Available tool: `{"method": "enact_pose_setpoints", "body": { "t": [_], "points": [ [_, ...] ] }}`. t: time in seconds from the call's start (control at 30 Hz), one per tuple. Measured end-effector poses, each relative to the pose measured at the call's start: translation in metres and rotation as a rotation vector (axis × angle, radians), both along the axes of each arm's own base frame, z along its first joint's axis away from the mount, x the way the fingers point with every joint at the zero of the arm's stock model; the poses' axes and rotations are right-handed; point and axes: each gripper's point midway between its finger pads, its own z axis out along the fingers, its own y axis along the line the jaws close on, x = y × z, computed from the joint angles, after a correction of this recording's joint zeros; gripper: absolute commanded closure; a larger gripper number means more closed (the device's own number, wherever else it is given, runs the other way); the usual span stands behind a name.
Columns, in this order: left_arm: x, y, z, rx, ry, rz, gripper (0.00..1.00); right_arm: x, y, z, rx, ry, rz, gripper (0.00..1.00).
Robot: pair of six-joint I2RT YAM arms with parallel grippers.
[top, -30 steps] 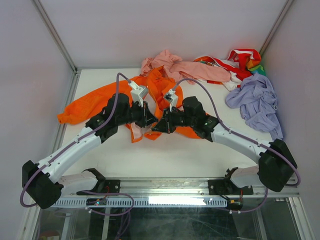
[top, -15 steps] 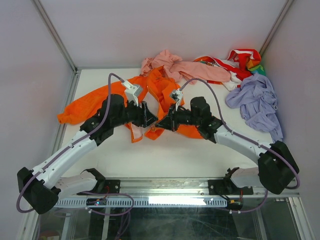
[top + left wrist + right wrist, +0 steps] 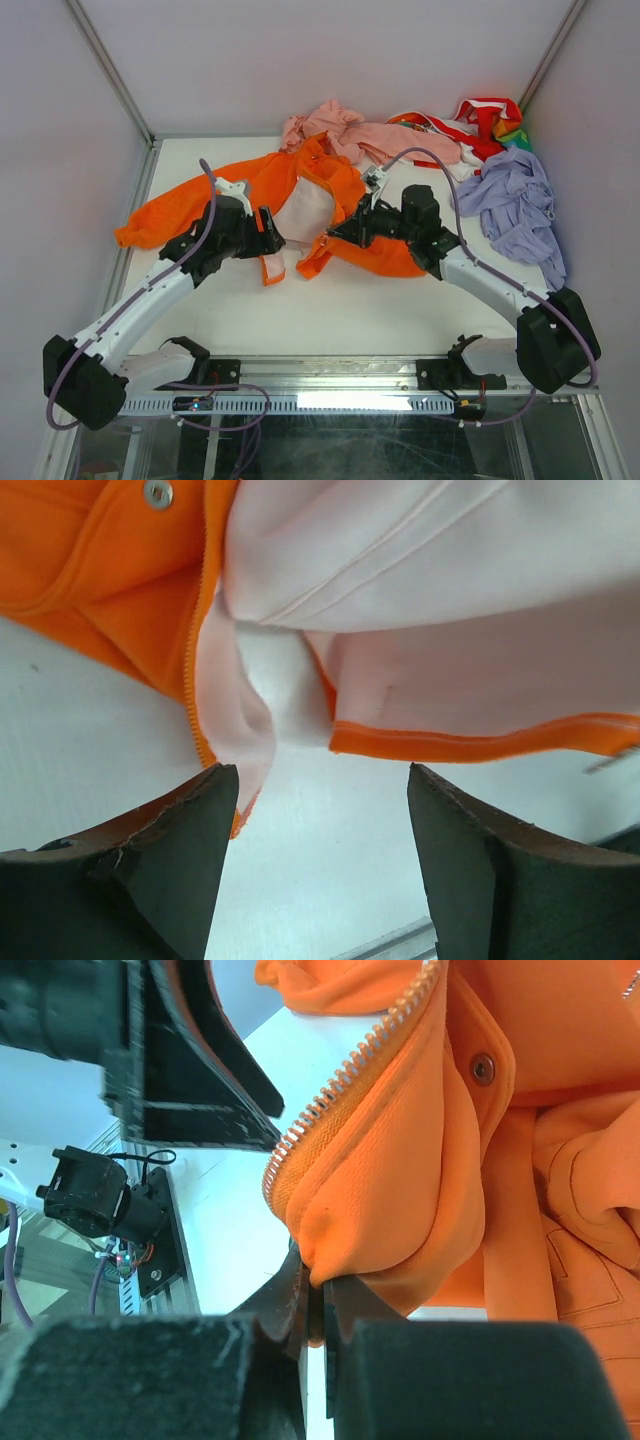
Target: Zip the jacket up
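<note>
The orange jacket (image 3: 190,205) lies spread on the table with its front open and the pale lining (image 3: 305,212) showing. My left gripper (image 3: 273,232) sits just left of the lining, open, with only bare table between its fingers (image 3: 190,825). In the left wrist view the lining (image 3: 450,600) and a zipper edge (image 3: 195,650) lie just beyond the fingertips. My right gripper (image 3: 338,236) is shut on the jacket's right front edge. In the right wrist view it (image 3: 325,1295) pinches a fold of orange fabric just below the zipper teeth (image 3: 340,1085).
A pale pink garment (image 3: 370,135) lies behind the jacket. A red and white garment (image 3: 480,118) and a lilac garment (image 3: 510,210) are piled at the back right. Enclosure walls close the table on three sides, with a metal rail (image 3: 330,375) along the front.
My left gripper opened, let go of the jacket edge and drew back to the left. My right gripper moved right with its edge, spreading the front and baring the lining.
</note>
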Motion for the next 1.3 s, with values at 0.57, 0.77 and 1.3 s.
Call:
{"method": "enact_pose_setpoints", "body": {
  "t": [0.57,0.77,1.3],
  "points": [
    [0.015,0.047,-0.092,0.293,0.259,0.207,1.00,0.036,-0.043,-0.015,-0.076,0.014,-0.161,1.00],
    [0.036,0.057,-0.067,0.295,0.196,0.238,1.00,0.055,-0.055,0.007,-0.102,-0.053,-0.199,1.00],
    [0.138,0.176,0.242,0.643,-0.354,0.732,1.00,0.154,-0.137,0.149,-0.278,-0.359,-0.607,1.00]
  ]
}}
